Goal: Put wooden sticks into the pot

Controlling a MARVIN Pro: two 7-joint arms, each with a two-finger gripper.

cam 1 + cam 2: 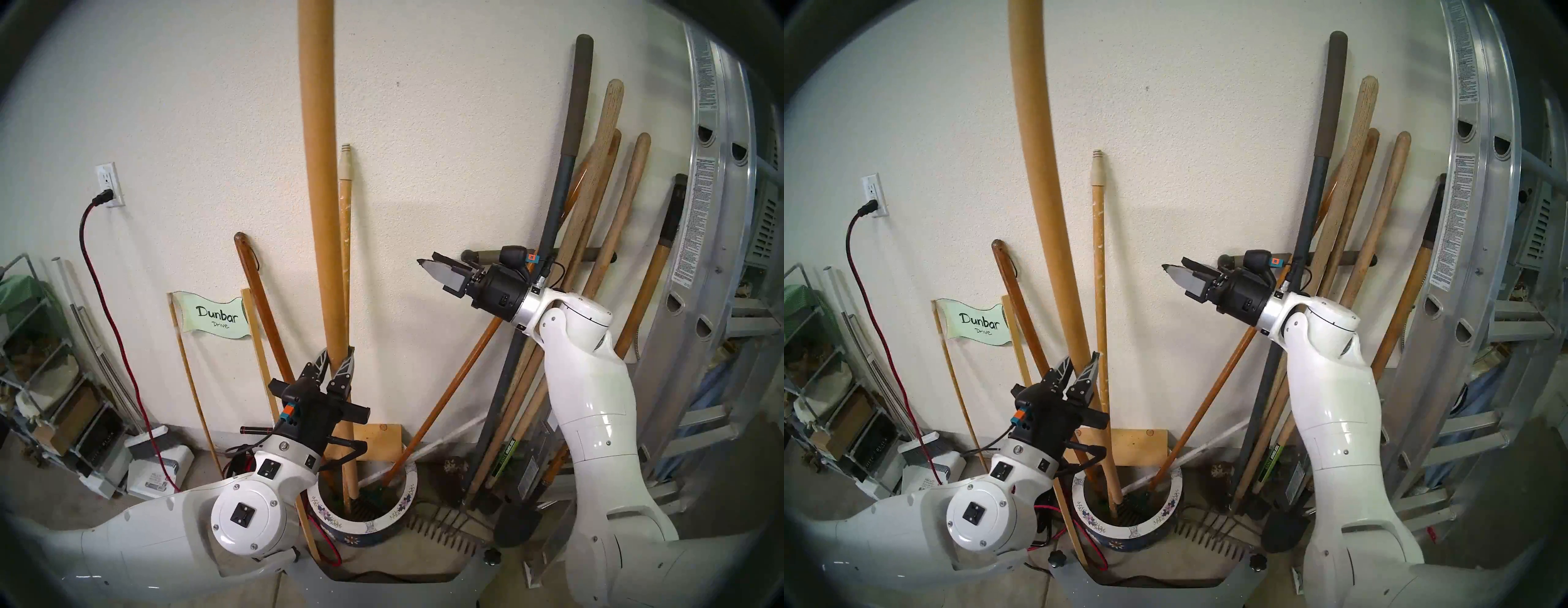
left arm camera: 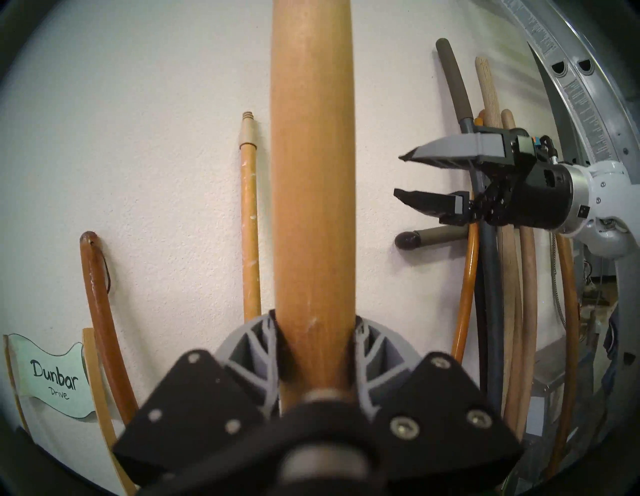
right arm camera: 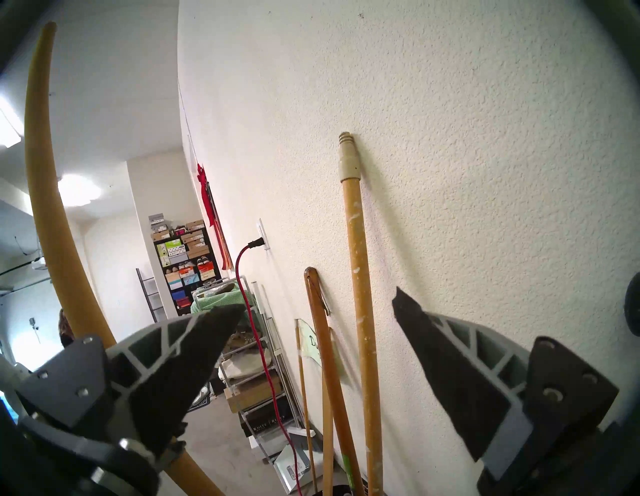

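Head pair high, facing down at the wall (image 1: pixel 424 127) and the pot (image 1: pixel 365 524); wrist views close, level, sharing the paint-flecked stick (image 2: pixel 250 221).

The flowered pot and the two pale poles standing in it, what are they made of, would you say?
The pot looks like glazed ceramic: glossy white rim, painted flowers. The thick pole, held in the left gripper, looks like smooth, bare or lightly finished wood with faint grain. The thinner pole looks wooden too, flecked with white paint; its cream threaded tip is probably plastic.
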